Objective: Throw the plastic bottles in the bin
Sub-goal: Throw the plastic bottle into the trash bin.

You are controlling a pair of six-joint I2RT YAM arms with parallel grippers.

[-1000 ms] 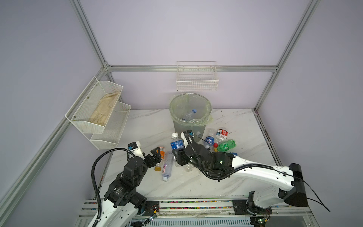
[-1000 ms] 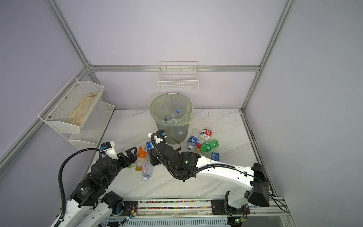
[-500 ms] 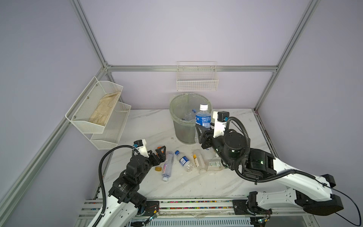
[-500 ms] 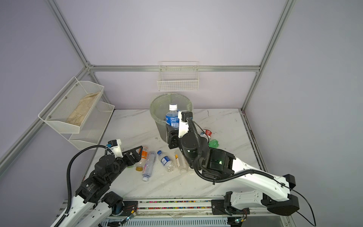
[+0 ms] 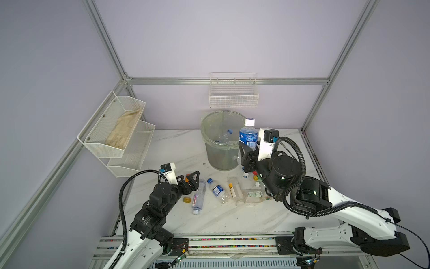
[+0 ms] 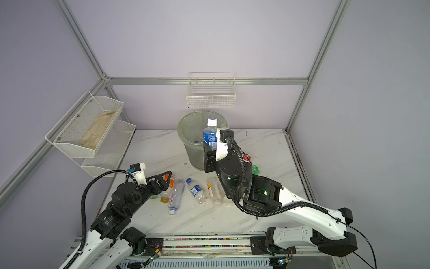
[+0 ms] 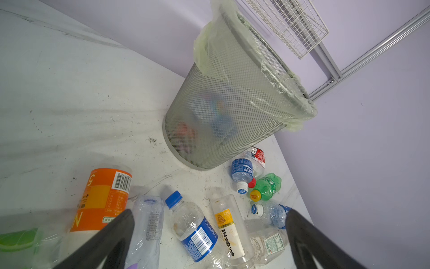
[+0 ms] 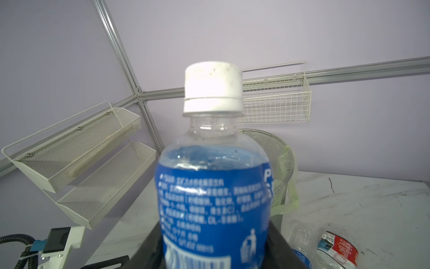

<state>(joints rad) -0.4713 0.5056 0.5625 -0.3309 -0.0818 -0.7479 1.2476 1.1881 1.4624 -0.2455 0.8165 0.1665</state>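
Blue-labelled plastic is the matter in hand: we find one blue-labelled bottle [image 5: 248,136], white cap uppermost and its long axis upright, clamped by its lower body in the right end effector [image 5: 249,149], raised clear of the worktop [image 5: 176,149]. The bin [image 5: 218,158] stands just beyond the bottle and a little toward the robot's left. In both top views the bottle overlaps the bin's rim. The right wrist view shows the bin behind and beside the bottle [image 8: 213,198], not beneath it. We cannot tell whether the bottle has cleared the rim. In our judgement it must be carried farther over the mouth before any release.

The left end effector [image 5: 189,178] hangs low over the worktop with its jaws wide apart and nothing between them. It points at the loose bottles lying on their sides: an orange-labelled bottle [image 7: 102,200], a crumpled clear bottle [image 5: 198,196], a blue-capped bottle [image 5: 217,189] and a yellow-labelled bottle [image 7: 226,223]. The left arm is the nearer to these. A green bottle [image 7: 267,186] and a red-labelled bottle [image 7: 258,154] lie near the foot of the bin, closer to the right arm. At least one bottle lies inside the bin already.

Nothing stands between the held bottle and the bin's mouth. The wire wall basket [image 5: 233,97] hangs on the wall above the bin, and a high swing could approach it. The mesh shelf [image 5: 116,130] is well apart.
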